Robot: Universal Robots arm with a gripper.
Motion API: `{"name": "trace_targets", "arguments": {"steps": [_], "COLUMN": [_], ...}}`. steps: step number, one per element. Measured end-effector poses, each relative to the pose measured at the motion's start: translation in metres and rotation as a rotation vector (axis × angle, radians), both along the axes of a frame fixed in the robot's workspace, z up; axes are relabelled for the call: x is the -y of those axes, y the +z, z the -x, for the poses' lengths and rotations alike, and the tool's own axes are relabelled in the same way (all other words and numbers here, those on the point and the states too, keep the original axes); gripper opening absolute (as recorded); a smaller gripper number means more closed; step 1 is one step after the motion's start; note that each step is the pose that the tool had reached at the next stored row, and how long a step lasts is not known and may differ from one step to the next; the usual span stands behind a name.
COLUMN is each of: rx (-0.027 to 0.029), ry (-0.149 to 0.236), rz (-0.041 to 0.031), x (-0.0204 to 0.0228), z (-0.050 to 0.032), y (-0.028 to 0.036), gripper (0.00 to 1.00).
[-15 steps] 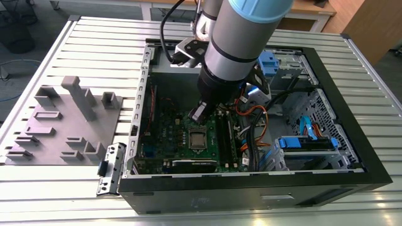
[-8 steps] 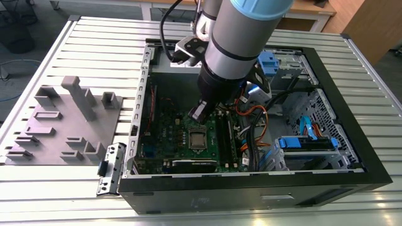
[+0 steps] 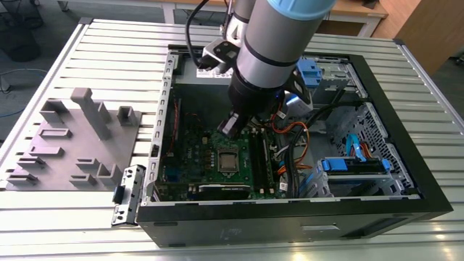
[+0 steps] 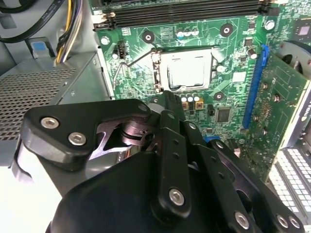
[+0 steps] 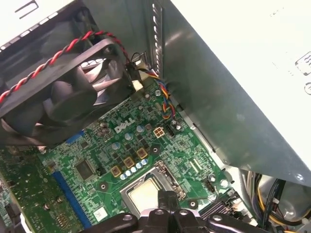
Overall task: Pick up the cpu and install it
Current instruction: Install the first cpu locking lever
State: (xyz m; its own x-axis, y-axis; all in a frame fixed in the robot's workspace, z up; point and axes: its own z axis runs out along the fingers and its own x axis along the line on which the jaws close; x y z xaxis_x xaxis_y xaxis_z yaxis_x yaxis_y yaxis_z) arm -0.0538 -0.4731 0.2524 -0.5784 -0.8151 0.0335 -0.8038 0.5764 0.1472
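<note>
Gripper [image 4: 167, 99] pressed together, empty, poised just above cpu [image 4: 188, 70] seated in motherboard [image 4: 233, 63]

Bright, even light; glare whitens the case wall [image 5: 252, 43].

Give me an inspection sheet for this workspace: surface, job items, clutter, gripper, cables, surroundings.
Surface: ribbed aluminium table carrying an open black computer case.
Job's things: small square silvery-grey cpu lies in the socket on the green motherboard; also seen in the exterior view and the first wrist view.
Clutter: grey plastic fixture block on the table, at the exterior view's left of the case; a metal bracket beside the case.
Grippers: black gripper hangs above the motherboard near the socket, holding nothing visible.
Cables: red-black twisted fan lead; orange cables inside the case.
Surroundings: wooden furniture beyond the table.
</note>
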Motion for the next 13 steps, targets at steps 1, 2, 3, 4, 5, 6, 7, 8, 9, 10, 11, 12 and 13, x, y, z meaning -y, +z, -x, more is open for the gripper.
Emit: {"name": "trace_targets", "arguments": {"steps": [1, 2, 3, 4, 5, 6, 7, 8, 9, 10, 11, 12, 13], "rx": [0.0, 0.0001, 0.0, 0.0, 0.0, 0.0, 0.0001, 0.0, 0.0, 0.0, 0.0, 0.0, 0.0], "ry": [0.0, 0.0, 0.0, 0.0, 0.0, 0.0, 0.0, 0.0, 0.0, 0.0, 0.0, 0.0, 0.0], "rz": [-0.0004, -0.0008, -0.001, -0.0011, -0.0013, -0.0012, -0.0013, -0.0014, -0.0013, -0.0013, -0.0014, -0.0013, -0.0013], "x": [-0.001, -0.0021, -0.0032, -0.0044, -0.0056, -0.0064, -0.0067, -0.0067, -0.0068, -0.0069, -0.0069, -0.0069, -0.0069], "z": [-0.0002, -0.0004, -0.0006, -0.0008, -0.001, -0.0011, -0.0012, -0.0012, -0.0011, -0.0012, -0.0012, -0.0012, -0.0012], "y": [0.0, 0.0, 0.0, 0.0, 0.0, 0.0, -0.0001, -0.0001, 0.0, 0.0, -0.0001, 0.0, 0.0001], "gripper": [0.11, 0.11, 0.11, 0.11, 0.11, 0.11, 0.11, 0.11, 0.11, 0.11, 0.11, 0.11, 0.11]}}
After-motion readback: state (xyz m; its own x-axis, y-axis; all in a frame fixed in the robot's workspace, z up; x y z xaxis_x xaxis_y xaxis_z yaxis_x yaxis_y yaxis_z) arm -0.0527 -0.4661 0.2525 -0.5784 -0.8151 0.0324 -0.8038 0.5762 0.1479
